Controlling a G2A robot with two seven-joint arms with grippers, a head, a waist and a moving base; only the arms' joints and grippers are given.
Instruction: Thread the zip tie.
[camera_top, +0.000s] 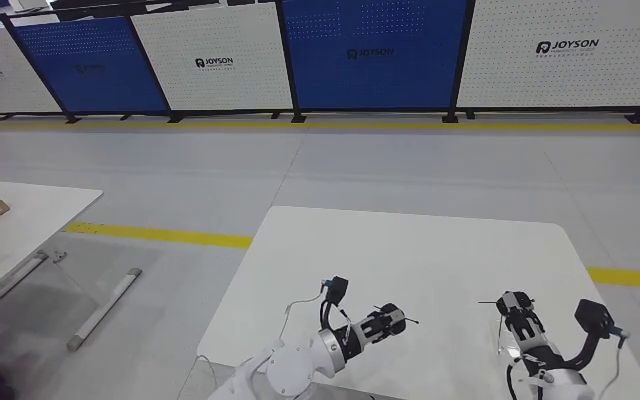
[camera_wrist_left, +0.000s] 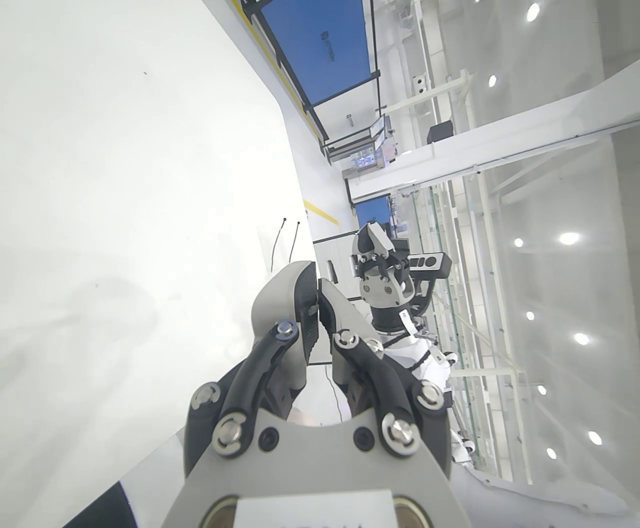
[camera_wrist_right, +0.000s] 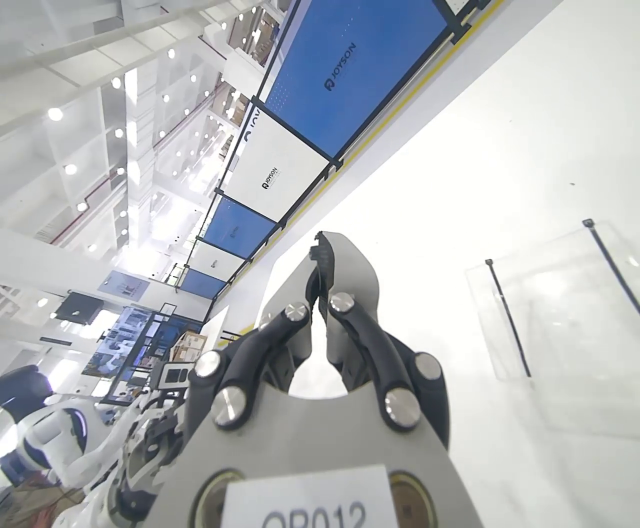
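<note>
Closest to my wrist lenses are my own pincers. My left pincer (camera_wrist_left: 317, 289) is clenched, its ribbed pads pressed together at the tips, and my right pincer (camera_wrist_right: 319, 262) is clenched the same way; a thin black zip tie is held crosswise in each. Two more zip ties lie apart from both. One zip tie (camera_wrist_right: 509, 320), thin and black, rests flat on a clear sheet (camera_wrist_right: 565, 300). The other zip tie (camera_wrist_right: 612, 265) lies near it, roughly parallel, and both have their small square heads at the same end. From my left wrist the pair shows as two dark strands on the table ahead of my left tips, with my right pincer beyond them. Seen from above, the white table (camera_top: 400, 250) carries my left pincer near its 6 o'clock edge, tips turned toward 3 o'clock. My right pincer is at about 5 o'clock, tips toward 11 o'clock, with the loose ties just beside it. Farther out, a yellow floor line (camera_top: 160, 235) runs past the table. A second white table (camera_top: 40, 210) stands at 9 o'clock, and blue and white pegboard panels (camera_top: 375, 50) close the room at 12 o'clock.
</note>
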